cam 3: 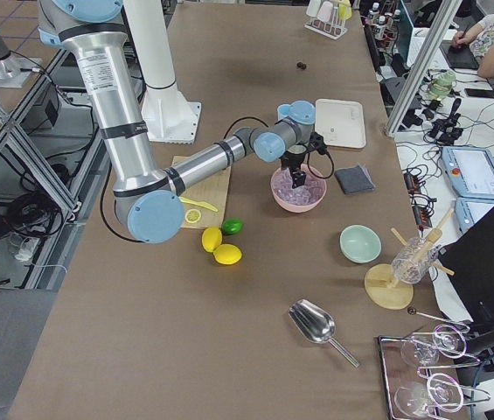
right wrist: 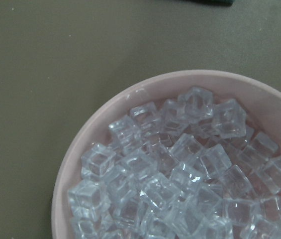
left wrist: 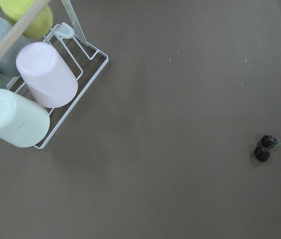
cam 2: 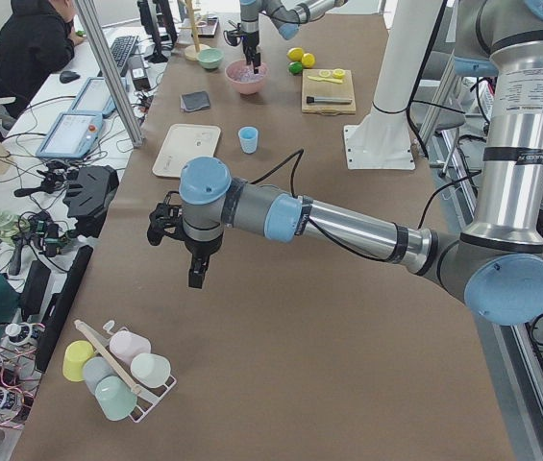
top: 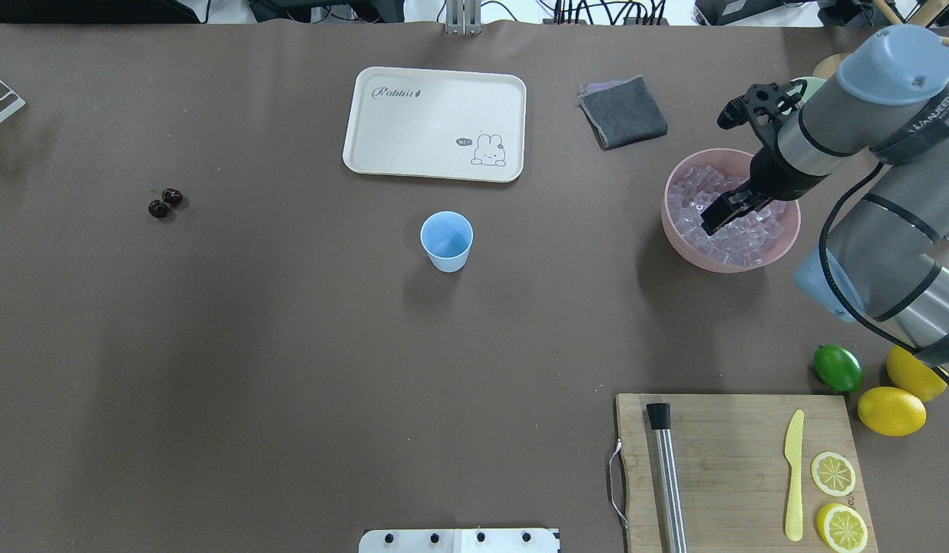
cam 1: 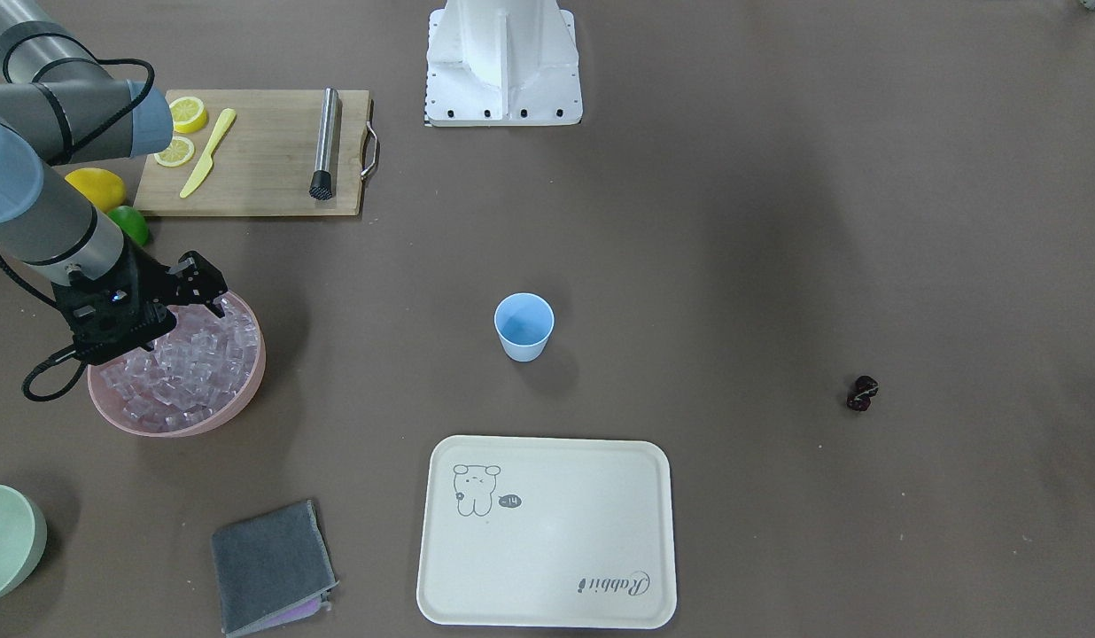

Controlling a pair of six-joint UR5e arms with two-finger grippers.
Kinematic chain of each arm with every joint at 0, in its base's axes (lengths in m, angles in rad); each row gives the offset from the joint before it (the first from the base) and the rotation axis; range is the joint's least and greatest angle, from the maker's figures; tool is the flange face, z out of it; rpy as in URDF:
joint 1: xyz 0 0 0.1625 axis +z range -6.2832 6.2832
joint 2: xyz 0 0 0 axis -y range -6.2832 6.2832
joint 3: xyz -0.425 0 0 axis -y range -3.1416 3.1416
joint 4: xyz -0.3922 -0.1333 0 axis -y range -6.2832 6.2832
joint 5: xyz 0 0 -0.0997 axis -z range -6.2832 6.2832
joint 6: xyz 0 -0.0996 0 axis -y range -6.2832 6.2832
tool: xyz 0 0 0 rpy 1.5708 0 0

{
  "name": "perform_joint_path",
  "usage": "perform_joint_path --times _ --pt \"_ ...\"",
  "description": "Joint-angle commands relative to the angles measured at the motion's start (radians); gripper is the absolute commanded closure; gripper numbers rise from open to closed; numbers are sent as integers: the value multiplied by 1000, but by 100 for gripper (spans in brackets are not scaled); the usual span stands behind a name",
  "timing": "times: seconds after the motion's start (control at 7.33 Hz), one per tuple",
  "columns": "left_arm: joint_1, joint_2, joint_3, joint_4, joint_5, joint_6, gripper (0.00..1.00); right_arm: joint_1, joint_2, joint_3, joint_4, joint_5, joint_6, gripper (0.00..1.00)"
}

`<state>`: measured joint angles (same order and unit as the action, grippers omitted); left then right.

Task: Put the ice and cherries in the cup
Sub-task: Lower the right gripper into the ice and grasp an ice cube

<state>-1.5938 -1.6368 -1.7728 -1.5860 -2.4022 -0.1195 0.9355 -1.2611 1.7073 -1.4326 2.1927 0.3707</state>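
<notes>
- The right gripper (top: 711,223) points down into the pink bowl (top: 674,240), with its tips just above the heap of ice (top: 751,234). Cubes lie under the fingers.
- Those fingers stand apart, though the overhead view shows them as one dark strip, and the right wrist view shows only cubes and bowl rim.
- The cup (top: 447,241) stands upright, well apart from the right fingers, toward the middle of the table.
- The cherries (top: 160,207) lie on the table beyond the cup, farthest from the right fingers.
- The left gripper (cam 2: 197,277) hangs above the table near a rack of cups (cam 2: 117,370). Only the side view shows it, so I cannot tell how its fingers are set.
- In the left wrist view the cherries sit off to one side, apart from the left fingers.
</notes>
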Motion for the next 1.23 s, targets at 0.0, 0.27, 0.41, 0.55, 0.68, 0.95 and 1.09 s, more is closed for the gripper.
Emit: perform_joint_path --times 0.0,0.27,0.41,0.55,0.68,0.95,1.09 --pt "0 -3 10 -6 0 1 2 2 32 -44 1 -20 -1 7" --pt "0 -5 10 -6 -5 1 2 0 37 -122 84 -54 -4 7" --pt "0 -3 7 -6 -6 0 2 -3 29 -138 115 -54 -1 7" --pt "0 -3 1 -5 -8 -2 2 -3 28 -133 115 -56 2 7" --pt "0 0 -2 -5 -9 -2 2 -3 26 -126 115 -56 4 7" --pt "0 0 4 -5 -8 0 2 -6 19 -107 116 -56 46 7" --pt "0 0 9 -6 -8 0 2 -12 12 -98 116 -56 48 7"
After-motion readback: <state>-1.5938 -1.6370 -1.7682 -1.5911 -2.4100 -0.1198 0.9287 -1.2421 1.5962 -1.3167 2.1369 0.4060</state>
